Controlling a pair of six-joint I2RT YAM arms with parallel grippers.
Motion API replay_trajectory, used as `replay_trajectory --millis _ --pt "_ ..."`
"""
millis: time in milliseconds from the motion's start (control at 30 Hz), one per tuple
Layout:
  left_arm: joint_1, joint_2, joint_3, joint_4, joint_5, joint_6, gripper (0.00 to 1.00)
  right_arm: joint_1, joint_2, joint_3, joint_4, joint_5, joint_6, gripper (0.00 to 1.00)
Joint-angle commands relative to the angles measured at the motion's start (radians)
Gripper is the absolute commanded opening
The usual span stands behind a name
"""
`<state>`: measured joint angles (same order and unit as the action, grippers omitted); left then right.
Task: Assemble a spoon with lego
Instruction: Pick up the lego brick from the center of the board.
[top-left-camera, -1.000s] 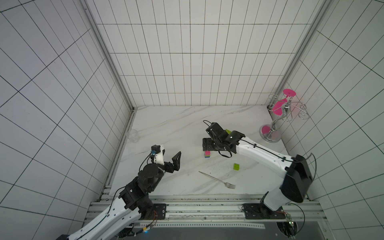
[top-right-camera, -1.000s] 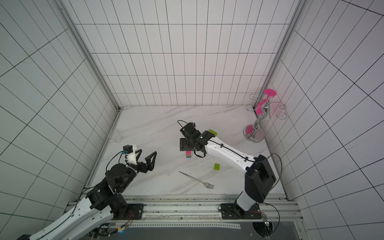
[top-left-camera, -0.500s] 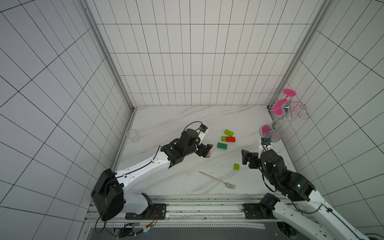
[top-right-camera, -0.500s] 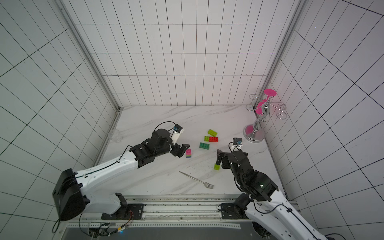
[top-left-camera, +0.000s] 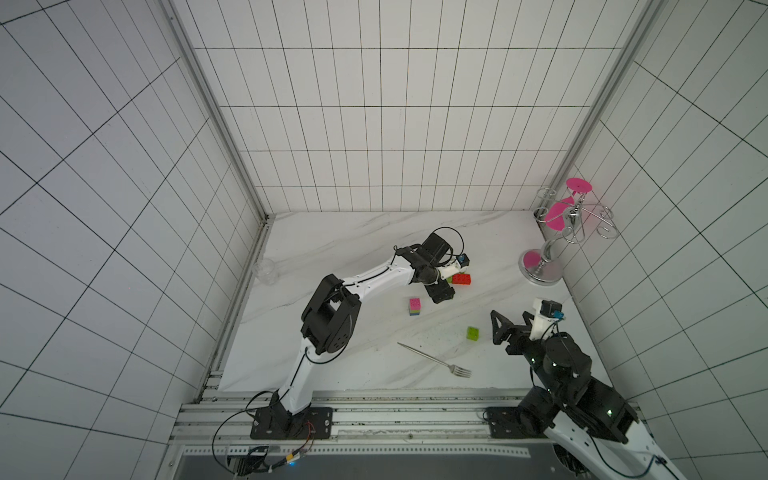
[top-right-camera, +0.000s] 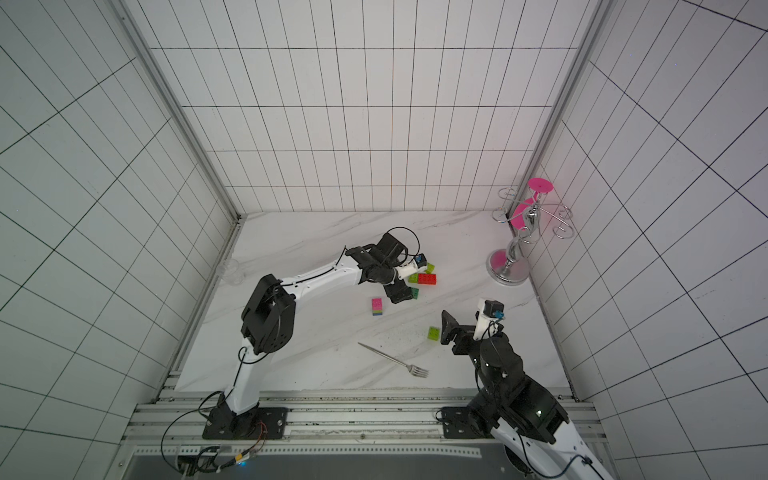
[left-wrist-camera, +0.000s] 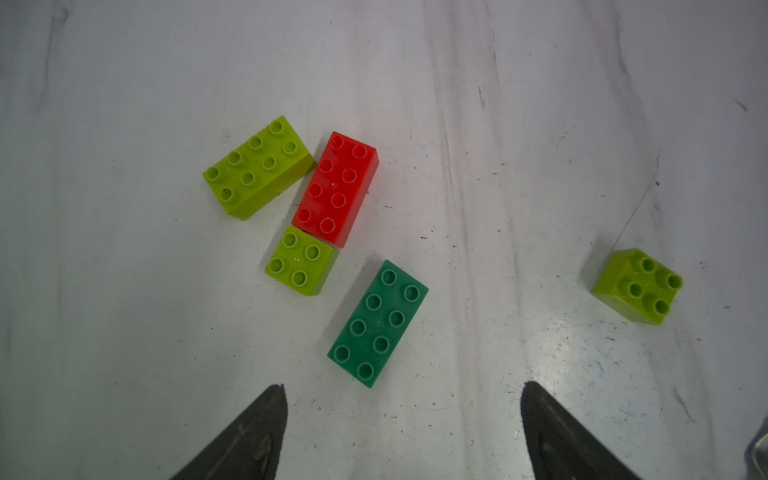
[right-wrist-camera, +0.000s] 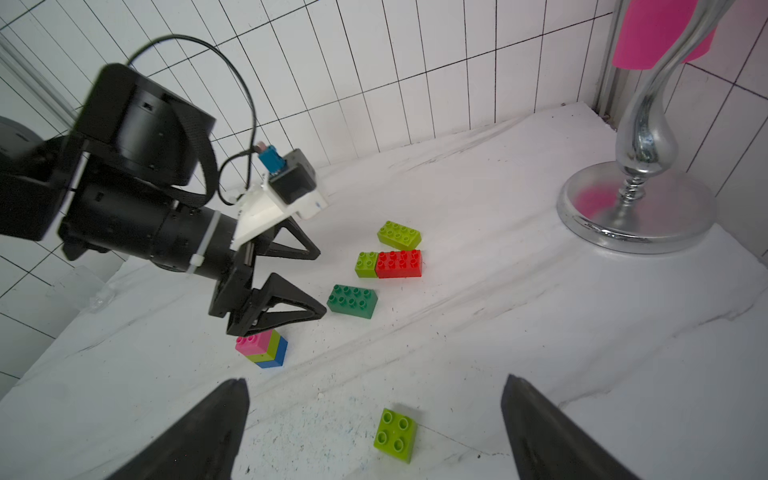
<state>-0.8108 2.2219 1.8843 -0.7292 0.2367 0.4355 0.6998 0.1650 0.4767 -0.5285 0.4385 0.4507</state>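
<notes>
Where the marble table (top-left-camera: 332, 249) meets tiled walls at the back, left and right, most of its surface lies bare, with the widest free stretch behind the lego bricks; the near edge runs along the metal rail carrying both arm bases. A silver stand (top-left-camera: 540, 271) with pink discs fills the far right corner, a clear glass (top-left-camera: 266, 271) sits at the left edge, and a fork (top-left-camera: 436, 360) lies near the front. In both top views the left gripper (right-wrist-camera: 323, 282) hides part of the brick cluster, and in the right wrist view its lower finger overlaps the top of the brick stack (right-wrist-camera: 262, 348), pink on lime on blue, which stands alone nearer the front. The left arm bends at the elbow and reaches far across the table; its jaws stand wide apart and hold nothing. The dark green brick (left-wrist-camera: 378, 324) lies flat with its near end level with the fingertips and room on both sides, though I cannot tell whether one tip touches it. Beyond it the red brick (left-wrist-camera: 336, 189) and small lime brick (left-wrist-camera: 301, 261) touch end to end, with the long lime brick (left-wrist-camera: 257, 166) just beside. The right arm is folded low by the front right corner, the right gripper (right-wrist-camera: 374, 379) spread wide and empty, with the lone lime brick (right-wrist-camera: 395, 434) near it.
</notes>
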Motion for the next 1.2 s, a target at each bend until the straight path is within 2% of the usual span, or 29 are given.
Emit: replay_trajectory --millis 0,200,533,600,733,867,1033,1167 --pt "-0.005 0.066 0.088 -0.095 -0.021 0.111 0.86 -0.008 -0.012 -0.021 0.039 -0.031 -0.012 0.99" --pt "-0.005 0.168 0.183 -0.101 -0.013 0.214 0.82 -0.008 -0.029 -0.024 0.036 -0.04 -0.012 0.99" --pt "-0.023 0.351 0.439 -0.253 -0.058 0.279 0.56 -0.008 -0.077 -0.027 0.02 -0.035 -0.015 0.99" --pt "-0.025 0.352 0.437 -0.264 -0.062 0.291 0.5 -0.007 -0.079 -0.027 0.019 -0.034 -0.015 0.98" --pt "-0.025 0.357 0.438 -0.294 -0.059 0.303 0.49 -0.008 -0.079 -0.028 0.018 -0.033 -0.015 0.98" --pt "-0.026 0.365 0.444 -0.319 -0.072 0.3 0.35 -0.008 -0.08 -0.029 0.019 -0.035 -0.015 0.98" --pt "-0.027 0.331 0.446 -0.274 -0.093 0.26 0.25 -0.008 -0.079 -0.03 0.019 -0.034 -0.015 0.98" --pt "-0.03 0.264 0.474 -0.249 -0.103 0.19 0.23 -0.007 -0.079 -0.03 0.019 -0.035 -0.015 0.99"
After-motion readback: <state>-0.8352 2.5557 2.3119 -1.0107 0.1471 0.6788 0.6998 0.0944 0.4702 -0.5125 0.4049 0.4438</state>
